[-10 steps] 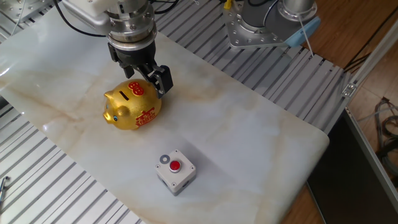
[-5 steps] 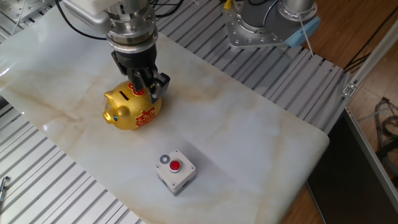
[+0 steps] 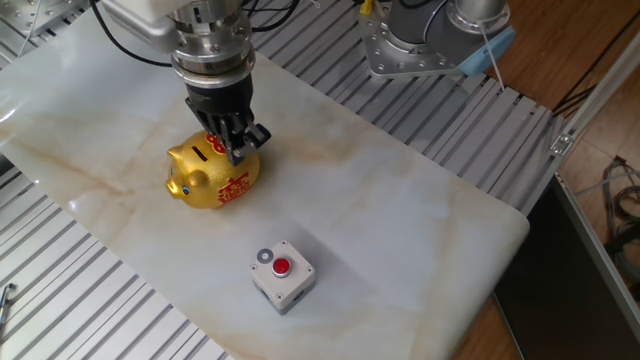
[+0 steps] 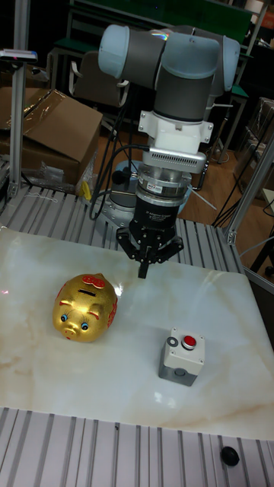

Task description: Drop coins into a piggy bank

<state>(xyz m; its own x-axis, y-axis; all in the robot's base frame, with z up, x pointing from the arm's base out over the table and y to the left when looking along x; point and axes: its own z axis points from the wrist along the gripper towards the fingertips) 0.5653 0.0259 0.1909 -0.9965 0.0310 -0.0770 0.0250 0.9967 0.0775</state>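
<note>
The gold piggy bank (image 3: 208, 175) stands on the marble slab, its slot on top; in the tall fixed view the piggy bank (image 4: 85, 306) faces the camera. My gripper (image 3: 240, 150) hangs in the air beside the pig, and in the tall fixed view the gripper (image 4: 143, 269) sits right of and behind the pig. Its fingers are pressed together with nothing visible between them. A grey coin (image 3: 264, 257) lies flat on the white button box (image 3: 286, 284), beside the red button (image 3: 282, 266); the coin (image 4: 173, 342) shows on the box's left corner.
The marble slab (image 3: 420, 230) ends at the right and front; ribbed aluminium rails surround it. My arm's own base (image 3: 415, 40) stands at the back right. A cardboard box (image 4: 46, 133) lies behind the table on the left.
The fingers, spread apart a second ago, have closed together. The gripper has shifted slightly towards the front. Pig, box and coin have not moved.
</note>
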